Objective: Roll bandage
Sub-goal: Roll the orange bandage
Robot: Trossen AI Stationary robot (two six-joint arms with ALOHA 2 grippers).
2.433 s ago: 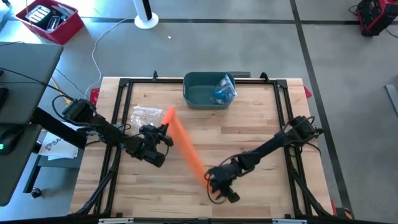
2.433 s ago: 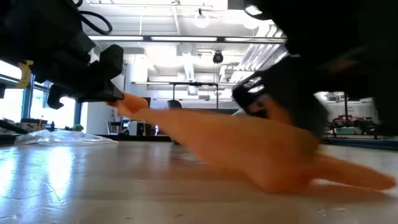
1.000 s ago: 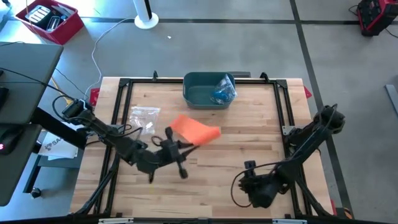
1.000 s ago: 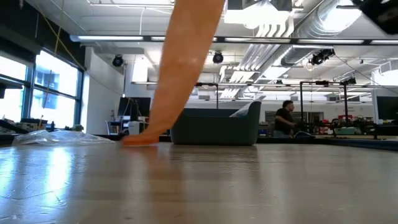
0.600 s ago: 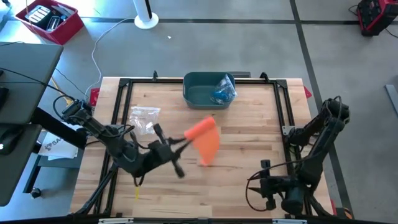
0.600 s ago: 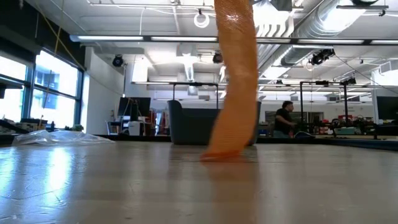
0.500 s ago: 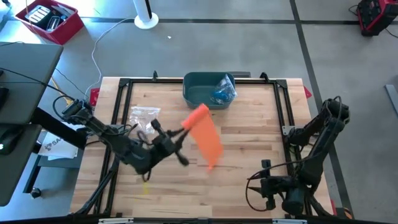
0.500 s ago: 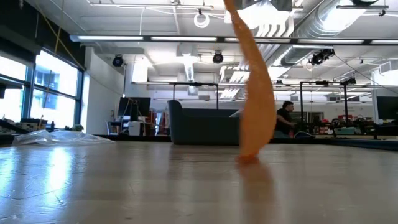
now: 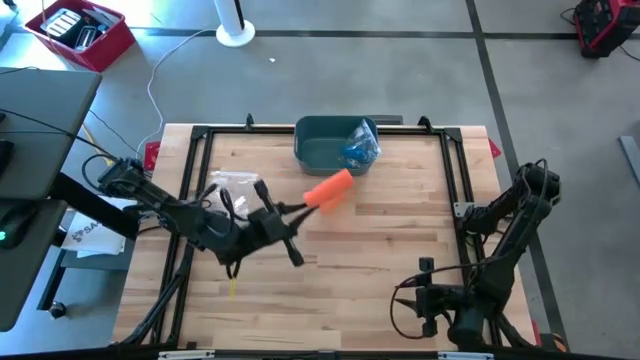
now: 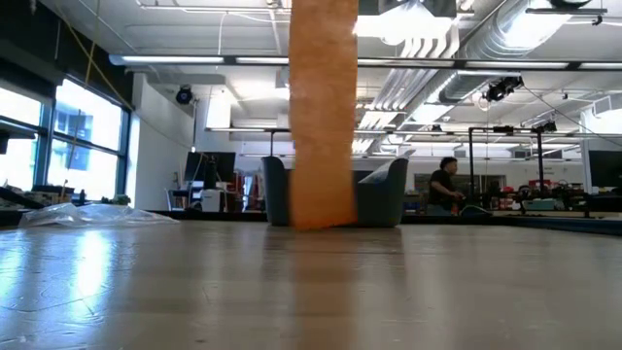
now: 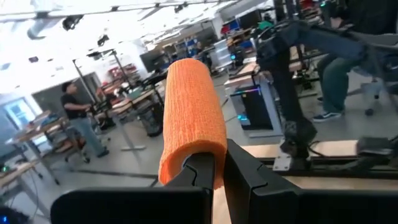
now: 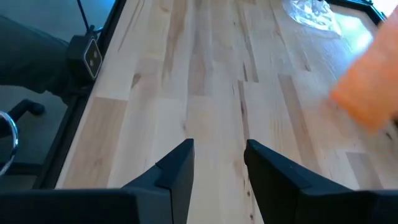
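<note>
Left claw (image 9: 296, 211) pinched shut on bandage (image 9: 329, 188), held aloft mid-surface (image 9: 400, 240), tail dangling. Right claw (image 12: 216, 163) part open, empty, at near edge. Risk: loose tail swinging, slipping, unrolling.

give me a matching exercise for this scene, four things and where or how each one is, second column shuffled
Things:
1. orange bandage
2. teal bin
3. clear plastic bag
4. right gripper

States:
A. at the table's far edge, blue packet inside
B. jaws open and empty, parked at the table's near right corner
C. clamped in the shut left gripper, hanging above the table
D. lying flat on the wood, left of the bandage

Pairs: 1-C, 2-A, 3-D, 4-B
</note>
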